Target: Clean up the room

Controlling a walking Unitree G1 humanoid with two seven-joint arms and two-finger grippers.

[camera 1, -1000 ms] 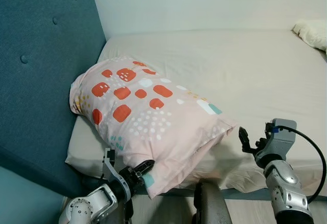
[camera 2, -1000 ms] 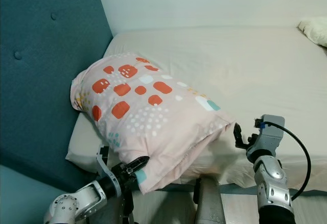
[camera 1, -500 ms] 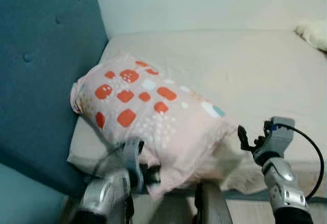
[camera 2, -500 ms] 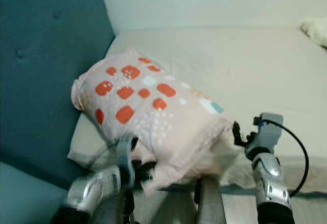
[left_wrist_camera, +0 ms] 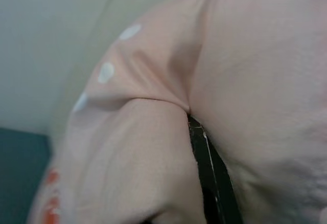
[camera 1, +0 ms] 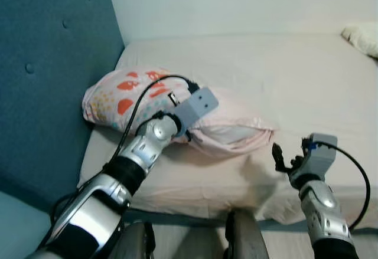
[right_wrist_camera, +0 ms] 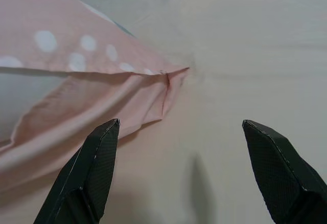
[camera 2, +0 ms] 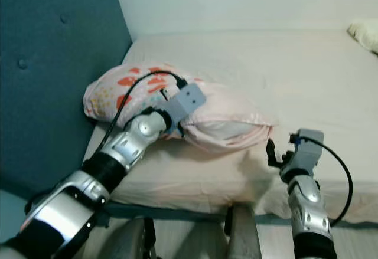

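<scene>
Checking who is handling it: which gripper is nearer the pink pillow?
Left. The left gripper is pressed into the pink pillow; the right gripper hovers open just off its corner.
</scene>
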